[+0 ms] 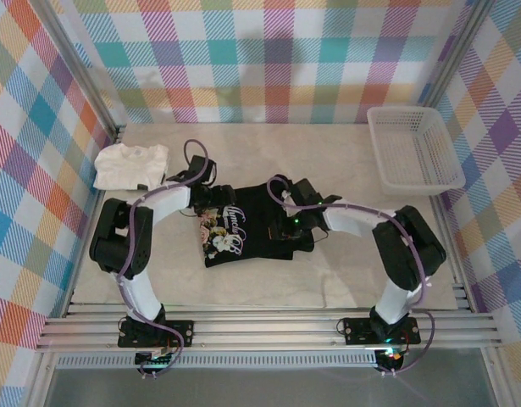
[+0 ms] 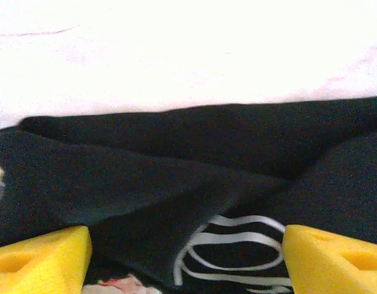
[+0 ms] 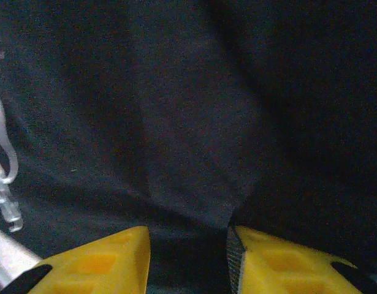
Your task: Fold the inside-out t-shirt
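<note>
Counting: 1 black t-shirt [image 1: 252,237] | 1 white garment [image 1: 129,165] | 1 basket [image 1: 412,153]

The left arm [image 1: 163,202] and the right arm [image 1: 353,222] look alike, with smooth white tube links set between bulky black joint housings. A lilac cable [image 1: 195,151] loops along the left arm, and a matching cable [image 1: 362,207] follows the right. The arms stand on a black left base plate [image 1: 154,329] and right base plate [image 1: 370,326] at the near edge of the surface. A small green light [image 1: 387,342] glows by the right one.

The left end effector [image 2: 185,245] has yellow wedge-shaped fingers [image 2: 41,254] with moulded hollows. The right end effector [image 3: 188,251] has the same yellow fingers [image 3: 286,263], one with a dark ribbed inner face.
</note>
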### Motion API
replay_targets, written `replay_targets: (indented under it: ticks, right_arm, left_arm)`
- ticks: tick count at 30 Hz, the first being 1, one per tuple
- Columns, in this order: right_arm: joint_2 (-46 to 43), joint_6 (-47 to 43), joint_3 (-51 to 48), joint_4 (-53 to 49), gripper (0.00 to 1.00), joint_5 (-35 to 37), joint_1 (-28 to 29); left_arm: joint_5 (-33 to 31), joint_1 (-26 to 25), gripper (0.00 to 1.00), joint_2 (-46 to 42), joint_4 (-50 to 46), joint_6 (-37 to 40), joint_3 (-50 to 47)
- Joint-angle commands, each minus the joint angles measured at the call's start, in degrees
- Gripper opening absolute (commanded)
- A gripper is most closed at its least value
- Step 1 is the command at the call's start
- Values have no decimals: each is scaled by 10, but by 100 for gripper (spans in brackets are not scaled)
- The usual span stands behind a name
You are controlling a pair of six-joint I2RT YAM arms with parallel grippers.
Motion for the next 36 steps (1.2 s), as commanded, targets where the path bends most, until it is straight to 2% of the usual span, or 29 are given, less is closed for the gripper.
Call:
replay_targets:
  ticks: [1,5,8,11,13,15,18,20,22,25,31,33,36]
  right_arm:
    - [36,-6,38,-29,38,52,-35]
    - [82,-57,103,-73,38,85,-79]
    - [135,-104,194,-104,38,93,-98]
    - [177,-146,294,-115,40,47,-99]
    - [176,-157,330,-116,40,23,-98]
    - [149,-169,323,-113,41,22,-98]
    - [84,-176,254,-92,43,15,-99]
    - [48,-161,200,-69,45,-15,-98]
    - [24,-137,154,-51,45,-43,-98]
    - [8,-101,107,-27,45,-71,-97]
    - [36,-82,85,-50,44,-57,-97]
    - [39,-84,80,-53,44,-50,-97]
    - [55,-94,85,-82,44,-25,-97]
  left_arm:
    - [37,6,80,-10,-3,2,-34]
    - [104,-28,80,-68,11,-10,-123]
    - [141,-102,80,-129,43,-27,-187]
    - [195,-189,81,-163,87,-49,-207]
    - [214,-210,82,-177,107,-56,-195]
    - [184,-202,82,-202,114,-58,-189]
    - [127,-163,83,-231,130,-66,-192]
    - [124,-137,83,-219,144,-79,-186]
    - [152,-123,81,-181,145,-75,-156]
    - [190,-131,80,-133,172,-79,-125]
    - [196,-145,77,-64,158,-69,-103]
    - [183,-147,77,-63,154,-68,-119]
    - [119,-145,75,-68,108,-58,-137]
